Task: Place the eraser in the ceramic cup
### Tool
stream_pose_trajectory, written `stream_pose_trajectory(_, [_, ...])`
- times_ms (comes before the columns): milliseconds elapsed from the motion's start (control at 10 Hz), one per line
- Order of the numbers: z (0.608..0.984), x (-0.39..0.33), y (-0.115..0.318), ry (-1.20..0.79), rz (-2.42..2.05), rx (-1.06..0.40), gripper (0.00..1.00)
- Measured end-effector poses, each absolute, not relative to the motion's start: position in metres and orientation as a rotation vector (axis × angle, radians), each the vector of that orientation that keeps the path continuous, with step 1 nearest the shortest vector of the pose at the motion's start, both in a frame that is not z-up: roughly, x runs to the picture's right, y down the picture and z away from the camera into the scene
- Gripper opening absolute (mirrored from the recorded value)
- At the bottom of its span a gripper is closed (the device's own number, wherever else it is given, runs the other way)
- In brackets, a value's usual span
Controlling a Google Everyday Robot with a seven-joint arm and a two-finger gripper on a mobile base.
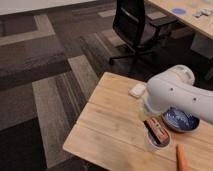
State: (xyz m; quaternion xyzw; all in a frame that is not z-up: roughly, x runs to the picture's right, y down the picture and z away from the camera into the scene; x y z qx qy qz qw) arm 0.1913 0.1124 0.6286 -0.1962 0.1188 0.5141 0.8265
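Gripper (150,121) hidden behind white arm, above ceramic cup (157,144); jaws' state could not be told.

Held over and partly inside cup mouth: eraser (156,131), flat rectangular block, orange-red broad face with white markings too small to read, black side, tilted. Cup: plain white, round, smooth. Just beside, right: blue patterned bowl (180,120), glossy. Near front edge: orange stick (182,158). Behind arm: small white flat object (137,90). All on pale planked wooden table (107,125).
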Motion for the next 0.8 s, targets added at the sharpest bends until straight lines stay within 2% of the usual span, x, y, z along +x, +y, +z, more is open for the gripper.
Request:
stream_pose_trajectory(100, [0.6286, 0.191, 0.1123, 0.252, 1.091, -0.417, 0.19])
stream_pose_trajectory(200, [0.6287, 0.1907, 0.1121, 0.251, 1.09, -0.417, 0.29])
stream_pose_trajectory(400, [0.6287, 0.1905, 0.1121, 0.251, 1.09, -0.417, 0.55])
stream_pose_trajectory(500, [0.6287, 0.1906, 0.112, 0.251, 1.09, -0.417, 0.73])
stream_pose_trajectory(600, [0.6287, 0.1905, 0.112, 0.251, 1.09, -0.417, 0.8])
stream_pose_trajectory(800, [0.6287, 0.1906, 0.1119, 0.251, 1.09, -0.416, 0.8])
